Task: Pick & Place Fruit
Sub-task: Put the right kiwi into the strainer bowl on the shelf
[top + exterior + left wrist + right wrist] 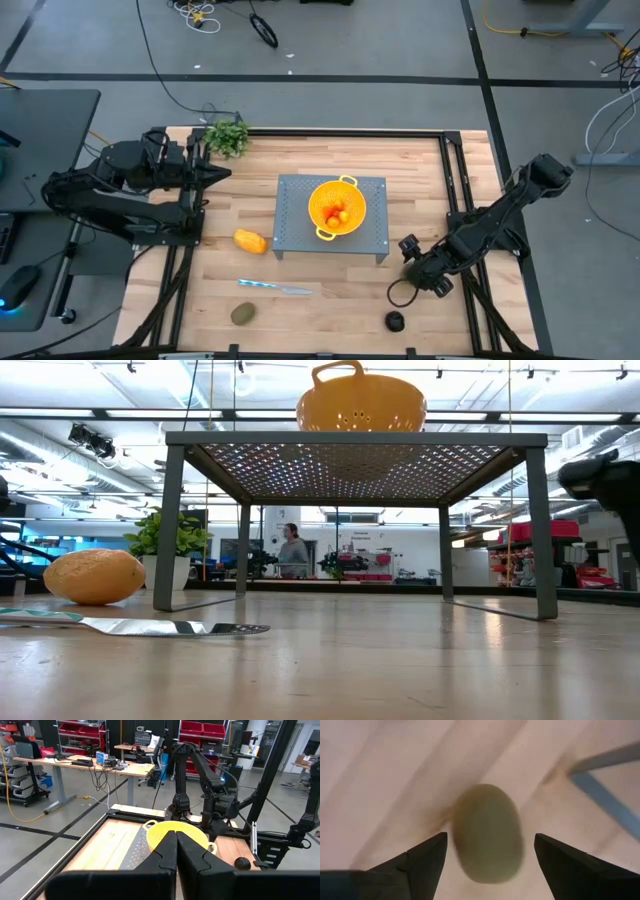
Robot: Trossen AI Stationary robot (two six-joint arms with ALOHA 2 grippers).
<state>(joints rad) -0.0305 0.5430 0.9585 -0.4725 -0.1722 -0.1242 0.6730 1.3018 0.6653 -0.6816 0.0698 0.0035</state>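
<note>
A yellow colander (336, 207) with orange-red balls (337, 214) in it stands on a grey perforated stand (300, 190). A yellow-orange oblong fruit (250, 241) lies left of the stand. A brownish-green oval (243, 314) and a small black round fruit (395, 321) lie near the front edge. My right gripper (405, 275) points down, open. Another brownish-green oval (487, 820) lies on the wood below it, between the spread fingers (427, 855) and clear of both. My left gripper (222, 173) waits shut and level at the far left.
A silvery knife (275, 288) lies between the oblong fruit and the front oval. A leafy green bunch (228, 135) stands at the far left corner. The stand's near right leg (381, 257) is close to my right gripper. Black frame rails (460, 200) run along the table's sides.
</note>
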